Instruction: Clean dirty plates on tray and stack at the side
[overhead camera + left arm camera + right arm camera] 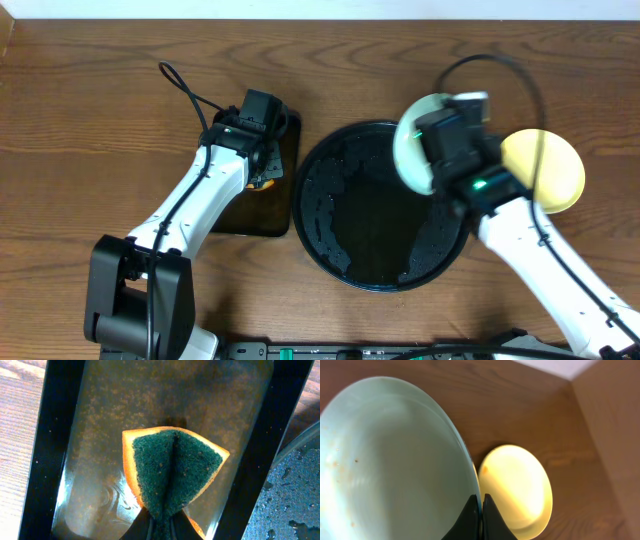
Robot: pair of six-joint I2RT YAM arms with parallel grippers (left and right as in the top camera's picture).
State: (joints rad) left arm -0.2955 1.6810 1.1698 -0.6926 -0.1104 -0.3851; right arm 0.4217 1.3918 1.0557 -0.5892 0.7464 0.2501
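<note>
Right fingers point(468, 521) tight on tilted plate point(395, 460)

**White Shells, Black Joints: The Two Arms Up Close**

The left arm point(195, 200) has smooth, rounded white link shells joined by black joints, mounted on a blocky black base point(135, 300). A looping black cable point(185, 90) runs out beside its boxy black wrist housing point(258, 112), where a small green light shows. The right arm point(545, 265) has the same white shell and a bulky black wrist block point(455, 145) with a green indicator light point(480, 184). An arcing black cable point(500, 62) curves above it. In the wrist views, the left gripper point(162, 517) and right gripper point(480, 502) each end in two matte black, tapering fingers point(492, 522). Screws and markings are too small to make out.
</note>
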